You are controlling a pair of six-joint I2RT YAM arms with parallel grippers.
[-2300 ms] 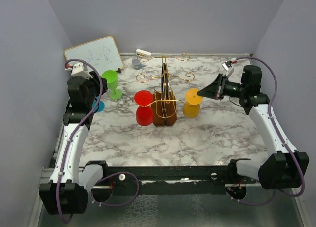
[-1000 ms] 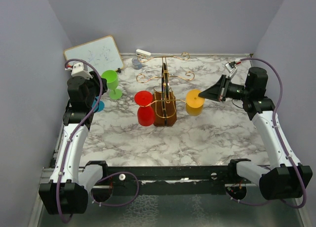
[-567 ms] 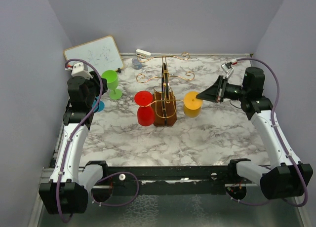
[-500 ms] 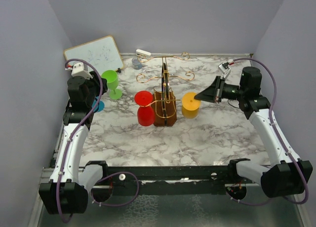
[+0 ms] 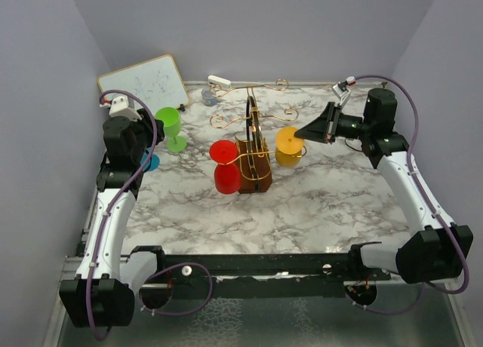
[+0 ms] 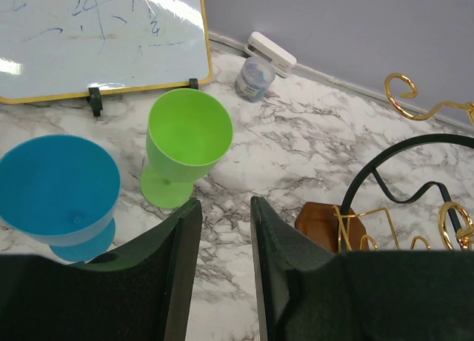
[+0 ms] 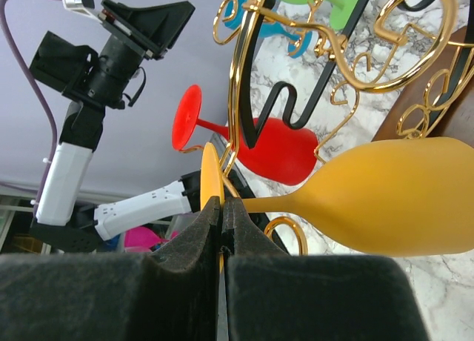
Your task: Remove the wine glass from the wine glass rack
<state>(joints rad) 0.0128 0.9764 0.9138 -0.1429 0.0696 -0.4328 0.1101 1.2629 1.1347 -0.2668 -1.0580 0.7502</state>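
Pinching the foot of the yellow glass, the right gripper held it by the right wire arm of the rack, mid-frame; the left gripper hung part-open, empty, at far left.

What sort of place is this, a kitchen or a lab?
Probably a robot test booth: left arm and right arm bolted to a marble-patterned table, plain walls boxing it in, red wine glass and yellow wine glass at a wire rack.
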